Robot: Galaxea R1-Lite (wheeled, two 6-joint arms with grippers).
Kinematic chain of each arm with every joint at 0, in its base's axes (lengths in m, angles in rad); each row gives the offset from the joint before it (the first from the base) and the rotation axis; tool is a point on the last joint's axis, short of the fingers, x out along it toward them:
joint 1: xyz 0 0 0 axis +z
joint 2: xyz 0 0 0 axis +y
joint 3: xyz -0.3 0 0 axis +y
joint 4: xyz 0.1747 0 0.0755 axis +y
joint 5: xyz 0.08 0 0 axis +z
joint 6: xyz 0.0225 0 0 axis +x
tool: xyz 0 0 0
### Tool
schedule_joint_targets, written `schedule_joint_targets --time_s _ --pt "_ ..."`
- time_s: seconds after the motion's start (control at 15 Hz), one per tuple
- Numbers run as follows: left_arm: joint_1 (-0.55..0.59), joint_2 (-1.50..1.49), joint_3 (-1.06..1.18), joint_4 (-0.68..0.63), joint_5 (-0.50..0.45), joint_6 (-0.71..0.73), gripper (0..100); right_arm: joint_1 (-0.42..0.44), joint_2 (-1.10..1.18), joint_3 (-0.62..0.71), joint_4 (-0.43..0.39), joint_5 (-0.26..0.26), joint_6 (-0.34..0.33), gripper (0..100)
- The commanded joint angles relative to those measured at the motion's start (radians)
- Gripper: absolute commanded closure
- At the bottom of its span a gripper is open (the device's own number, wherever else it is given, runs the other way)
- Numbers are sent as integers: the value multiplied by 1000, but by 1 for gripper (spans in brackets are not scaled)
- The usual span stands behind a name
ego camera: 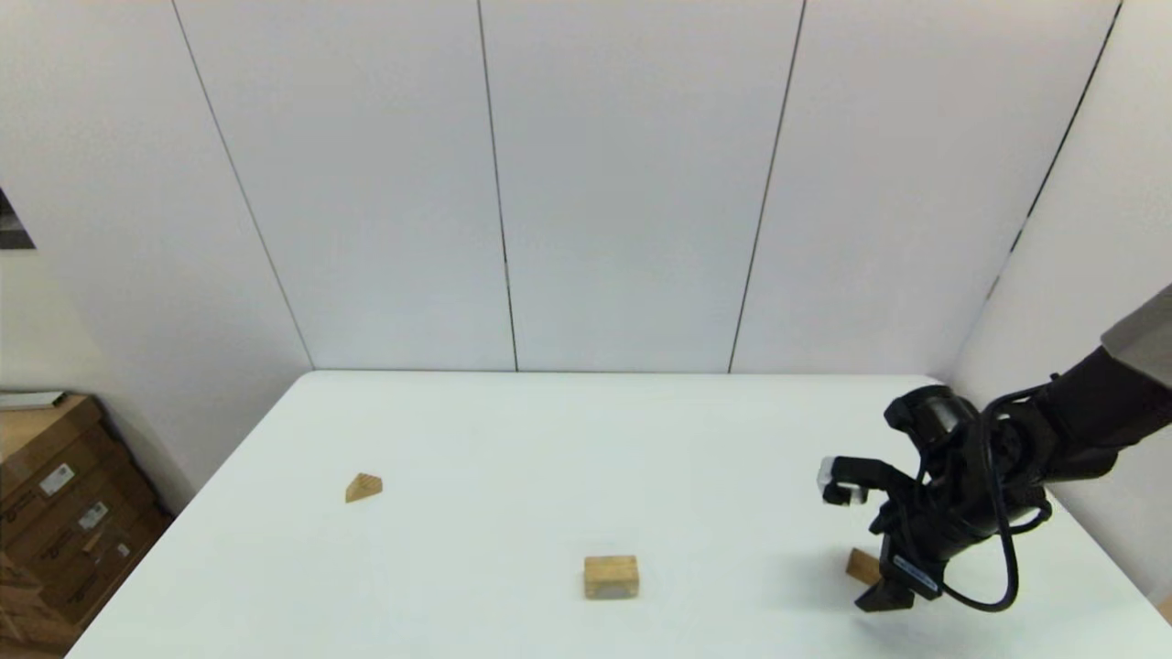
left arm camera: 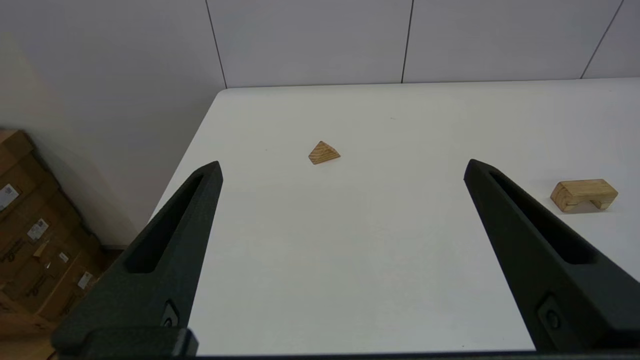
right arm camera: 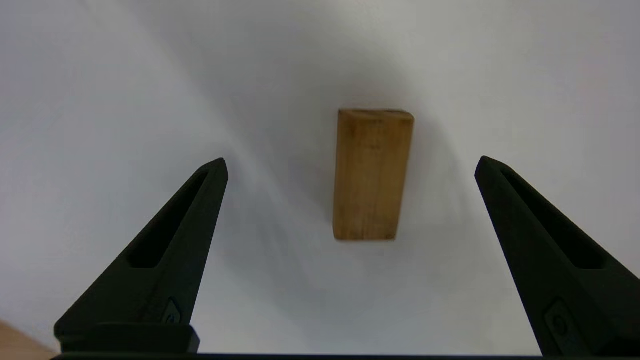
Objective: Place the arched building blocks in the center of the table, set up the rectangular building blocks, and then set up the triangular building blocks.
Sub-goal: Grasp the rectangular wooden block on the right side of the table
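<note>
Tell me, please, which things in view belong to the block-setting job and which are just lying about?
Part of the job:
- arched block, near the table's middle
- rectangular block, flat under the open right hand
- triangular block, on the left
- left hand, open, idle

Lying about:
- cardboard boxes beside the table

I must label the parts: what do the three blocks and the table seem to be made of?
Arched block, rectangular slab and triangular wedge: apparently wood, unpainted, grain lines visible; whether varnished is unclear. Table: smooth plain white top, perhaps laminate or plastic.
</note>
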Motion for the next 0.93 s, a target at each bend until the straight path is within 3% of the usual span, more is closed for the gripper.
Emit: schedule_joint_targets --time_s 0.07,0.73,0.8,0.93 --pt "0 1 0 0 0 -1 0 1 31 3 -5 -34 -4 0" --pt "0 1 0 0 0 -1 0 -20 47 2 -28 -39 -3 0" --pt "0 1 0 0 0 -1 0 -20 48 2 -28 -39 -1 100" --pt "0 1 0 0 0 -1 0 -20 50 2 -28 -37 -1 100"
